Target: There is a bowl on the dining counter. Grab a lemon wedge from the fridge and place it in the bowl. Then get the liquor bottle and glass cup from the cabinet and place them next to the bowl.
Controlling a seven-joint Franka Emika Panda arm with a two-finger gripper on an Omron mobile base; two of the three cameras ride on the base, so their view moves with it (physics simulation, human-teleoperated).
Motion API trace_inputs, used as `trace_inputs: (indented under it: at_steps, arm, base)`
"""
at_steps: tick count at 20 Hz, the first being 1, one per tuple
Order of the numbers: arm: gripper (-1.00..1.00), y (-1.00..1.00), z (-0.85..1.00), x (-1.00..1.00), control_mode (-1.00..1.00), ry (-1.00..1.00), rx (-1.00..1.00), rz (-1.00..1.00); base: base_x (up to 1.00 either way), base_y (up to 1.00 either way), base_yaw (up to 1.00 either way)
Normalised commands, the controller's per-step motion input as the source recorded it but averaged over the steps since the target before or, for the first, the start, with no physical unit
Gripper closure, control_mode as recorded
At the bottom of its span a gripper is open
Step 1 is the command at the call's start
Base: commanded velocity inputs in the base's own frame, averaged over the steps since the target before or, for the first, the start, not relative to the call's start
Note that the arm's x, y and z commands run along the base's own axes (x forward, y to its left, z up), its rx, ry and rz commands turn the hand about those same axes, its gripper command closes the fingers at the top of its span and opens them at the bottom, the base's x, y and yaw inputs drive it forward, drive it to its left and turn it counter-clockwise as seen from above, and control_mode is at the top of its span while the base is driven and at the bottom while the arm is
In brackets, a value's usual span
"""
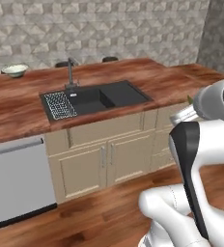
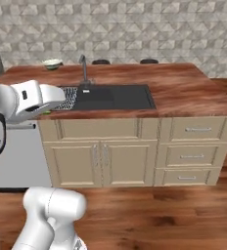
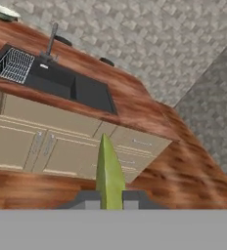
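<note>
Lemon wedge [image 3: 108,171] between hand [image 3: 108,199] fingertips.

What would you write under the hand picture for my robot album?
Gripper pinching a lemon wedge, facing the dining counter.

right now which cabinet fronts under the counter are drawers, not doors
The three stacked drawers at the right end, each with a horizontal bar handle. The pair of doors under the sink has vertical handles.

Lemon wedge [image 3: 109,172]: yellow-green, thin, upright, clamped between the dark fingertips; bowl [image 1: 14,71]: pale, round, shallow, upright on the dining counter [image 1: 147,77], well left of the sink [image 1: 92,99] at the counter's far edge.
</note>
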Motion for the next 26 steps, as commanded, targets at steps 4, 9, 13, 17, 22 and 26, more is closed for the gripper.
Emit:
trace_inputs:
  at_steps: [4,9,13,17,22,26]
  arm:
    - [1.0,0.0,0.0,0.0,1.0,0.0,0.0,0.0]
    - [1.0,0.0,0.0,0.0,1.0,0.0,0.0,0.0]
    - [1.0,0.0,0.0,0.0,1.0,0.0,0.0,0.0]
    - [1.0,0.0,0.0,0.0,1.0,0.0,0.0,0.0]
    - [1.0,0.0,0.0,0.0,1.0,0.0,0.0,0.0]
    - [1.0,0.0,0.0,0.0,1.0,0.0,0.0,0.0]
  base:
    - [0.99,-0.91,-0.26]
    - [1.0,-0.55,-0.3]
    - [1.0,-0.73,-0.31]
    - [1.0,-0.87,-0.3]
    - [1.0,-0.82,-0.29]
    - [1.0,-0.74,-0.27]
